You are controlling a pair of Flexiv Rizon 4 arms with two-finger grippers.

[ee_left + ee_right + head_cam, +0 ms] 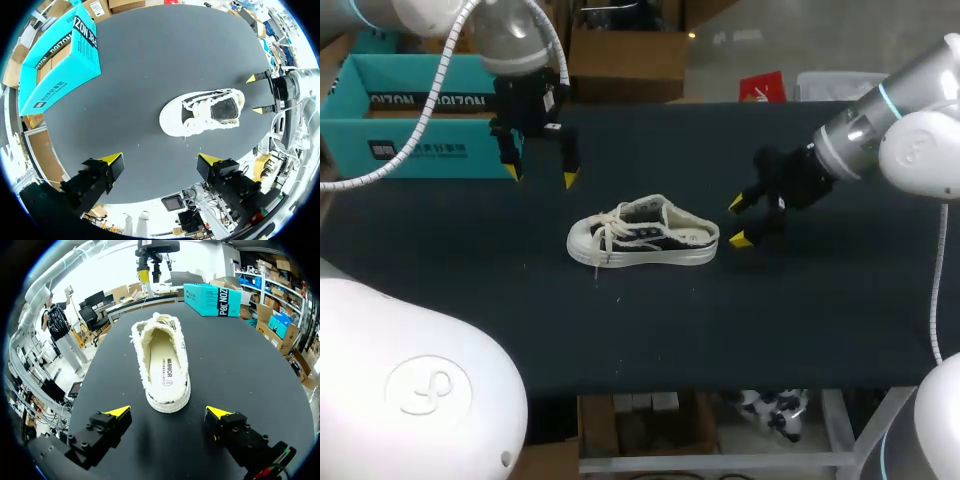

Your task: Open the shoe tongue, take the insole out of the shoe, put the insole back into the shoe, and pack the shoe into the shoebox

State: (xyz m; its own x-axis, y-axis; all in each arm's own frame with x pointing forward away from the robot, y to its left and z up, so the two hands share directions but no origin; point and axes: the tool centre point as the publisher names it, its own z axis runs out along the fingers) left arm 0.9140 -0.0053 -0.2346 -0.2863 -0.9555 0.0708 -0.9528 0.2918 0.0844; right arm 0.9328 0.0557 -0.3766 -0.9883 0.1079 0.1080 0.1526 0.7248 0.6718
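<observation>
A cream and black canvas shoe (642,236) lies on its sole in the middle of the black table, toe pointing left, laces loose. Its cream insole (167,365) lies flat inside. The teal shoebox (415,115) stands at the table's back left. My left gripper (540,176) hangs open above the table behind the shoe's toe, nothing between its fingers. My right gripper (738,222) stands open just right of the heel, apart from it. In the left wrist view the shoe (204,112) lies well ahead of my left gripper (161,159). In the right wrist view my right gripper (167,412) faces the heel.
The black table (470,300) has bare room in front of the shoe and to both sides. The shoebox (57,55) has its open side up near the left edge.
</observation>
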